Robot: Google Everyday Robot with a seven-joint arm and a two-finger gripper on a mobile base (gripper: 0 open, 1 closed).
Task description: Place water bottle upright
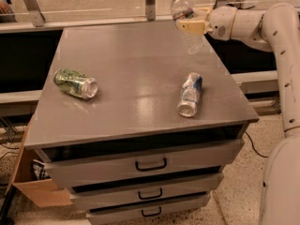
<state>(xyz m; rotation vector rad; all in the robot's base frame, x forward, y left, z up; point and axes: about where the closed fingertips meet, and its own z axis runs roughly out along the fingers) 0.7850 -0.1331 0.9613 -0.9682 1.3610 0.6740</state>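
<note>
Pinching the bottle (180, 7) round its middle, the tool (191, 26) hangs over the far right edge of the table (131, 55), approx 1 o'clock from centre. Bottle's long axis is near vertical but tilted: cap toward 11 o'clock, base toward 5, seemingly clear of the top. Arm reaches in from 3 o'clock. Next, I'd judge: square the axis, lower straight down. The can (190, 95) lies well apart at 6 o'clock.
</note>
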